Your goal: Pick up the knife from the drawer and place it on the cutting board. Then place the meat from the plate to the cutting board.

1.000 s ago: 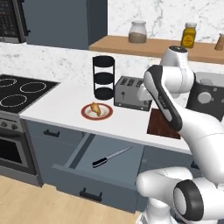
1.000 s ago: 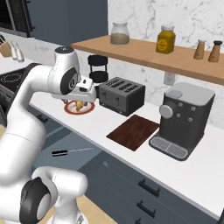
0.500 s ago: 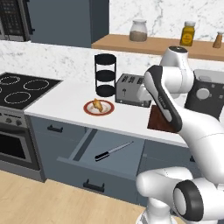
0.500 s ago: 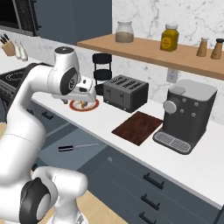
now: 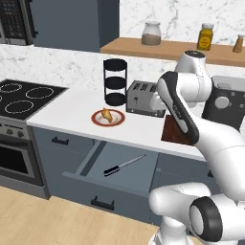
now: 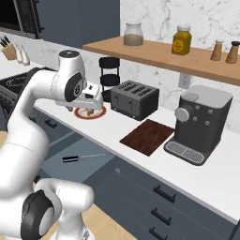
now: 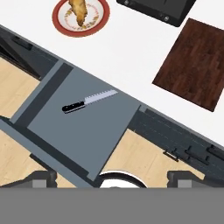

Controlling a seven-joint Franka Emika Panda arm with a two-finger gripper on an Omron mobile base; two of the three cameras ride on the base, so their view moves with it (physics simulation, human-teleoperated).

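Knife in the open drawer, gripper high above with jaws spread wide and empty.

No readable writing or brand anywhere. In the hand view, left to right: the knife (image 7: 89,101) lies flat on the drawer (image 7: 74,122) floor, black handle left, blade slanting up-right; the cutting board (image 7: 195,62) sits bare on the counter (image 7: 131,52). The meat (image 7: 79,9) rests on the plate (image 7: 60,22).

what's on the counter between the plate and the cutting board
Nothing: in the hand view, bare white counter runs from the plate to the cutting board; the toaster sits farther back.
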